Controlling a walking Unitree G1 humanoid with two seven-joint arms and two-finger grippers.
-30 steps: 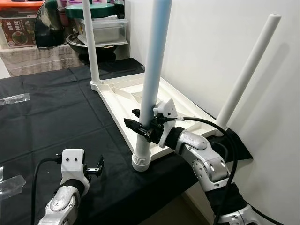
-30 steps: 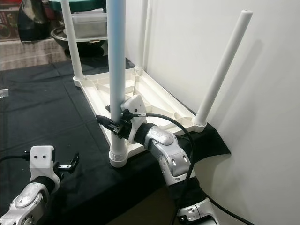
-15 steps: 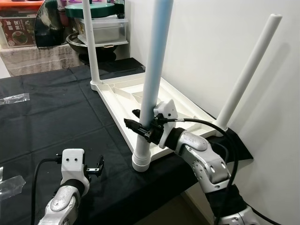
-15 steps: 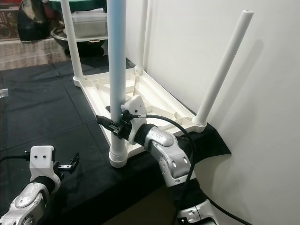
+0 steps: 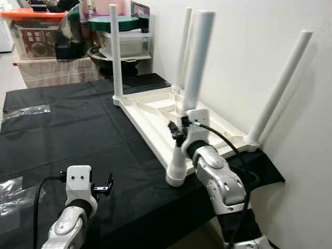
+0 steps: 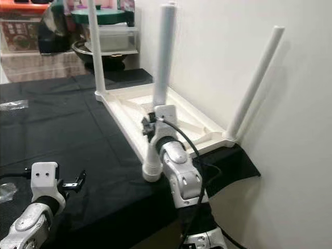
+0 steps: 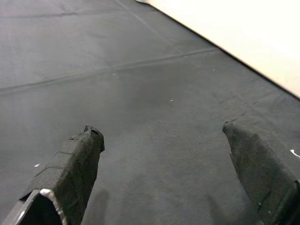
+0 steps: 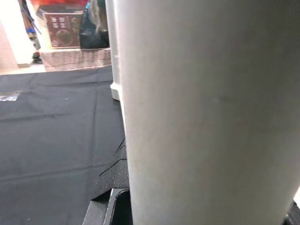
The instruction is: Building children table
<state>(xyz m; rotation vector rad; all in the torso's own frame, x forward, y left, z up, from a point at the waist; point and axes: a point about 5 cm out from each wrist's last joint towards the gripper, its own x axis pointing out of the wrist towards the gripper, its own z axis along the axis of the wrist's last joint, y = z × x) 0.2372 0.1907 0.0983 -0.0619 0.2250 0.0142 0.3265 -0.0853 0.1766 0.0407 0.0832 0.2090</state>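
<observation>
The right gripper (image 5: pixel 179 136) is clamping the near table leg (image 5: pixel 190 98), steadying it in the upturned tabletop (image 5: pixel 155 111); the left gripper (image 5: pixel 106 185) is hovering open, empty, over the bench (image 5: pixel 62 135).

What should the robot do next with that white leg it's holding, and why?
Probably keep pressing or twisting the near leg into its corner socket. The right gripper is clamped low on it, the other three legs already stand in the upturned tabletop, and the left gripper hovers open over the black cloth.

Upturned white table (image 5: pixel 155 111), legs up
</observation>
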